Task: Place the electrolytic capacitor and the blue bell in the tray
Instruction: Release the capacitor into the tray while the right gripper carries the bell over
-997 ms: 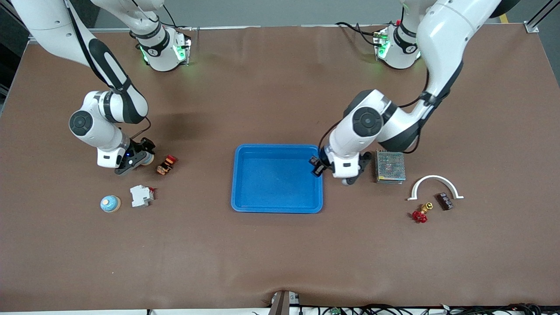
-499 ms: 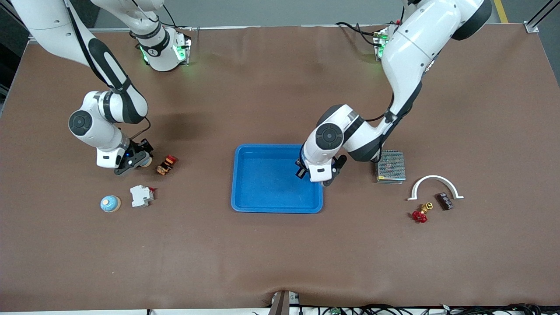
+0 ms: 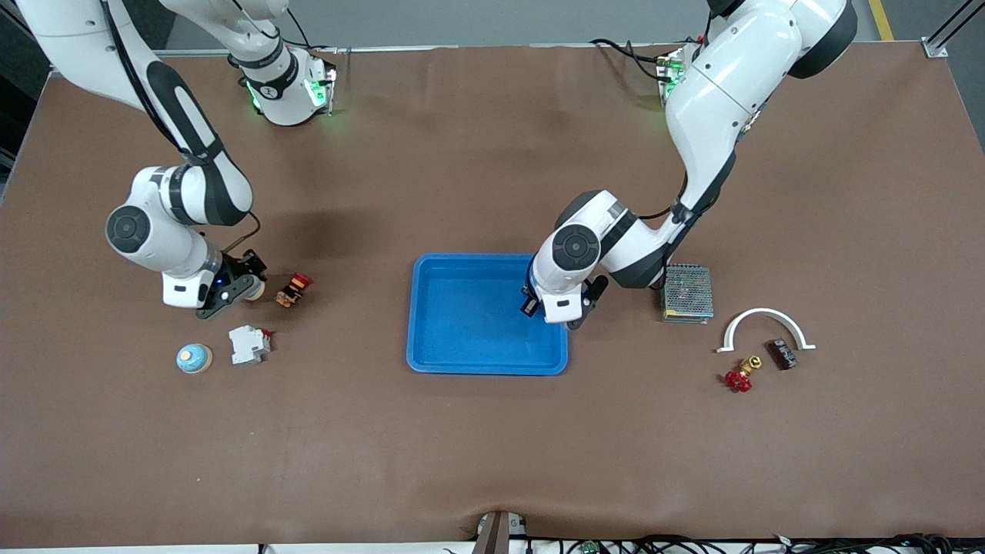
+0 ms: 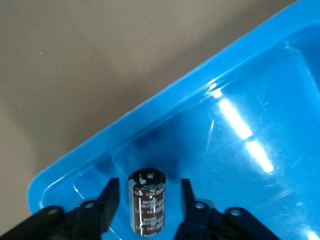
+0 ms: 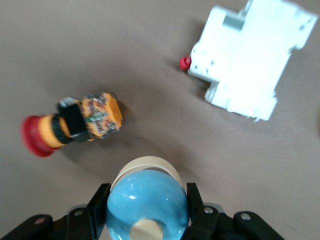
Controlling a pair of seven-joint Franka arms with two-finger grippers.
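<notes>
The bright-blue tray (image 3: 462, 363) lies mid-table. My left gripper (image 3: 529, 302) hangs low inside the tray's corner toward the left arm's end. In the left wrist view its jaws (image 4: 148, 186) stand open, with a gap on each side of the dark brown electrolytic capacitor (image 4: 147, 207), which is on the tray floor by the rim (image 4: 165, 100). My right gripper (image 3: 245, 286) is shut on a blue bell (image 5: 147, 205) with a cream base. It holds the bell low over the table beside the red push button (image 3: 294, 289).
A second blue bell (image 3: 194, 358) and a white breaker (image 3: 248, 344) sit nearer the camera than my right gripper. A mesh-covered power supply (image 3: 685, 292), a white arc (image 3: 763, 327), a red valve (image 3: 740, 375) and a dark block (image 3: 783, 353) lie toward the left arm's end.
My left gripper moved from beside the tray's edge to inside its corner, then held there. My right gripper closed on the bell and lifted it slightly.
</notes>
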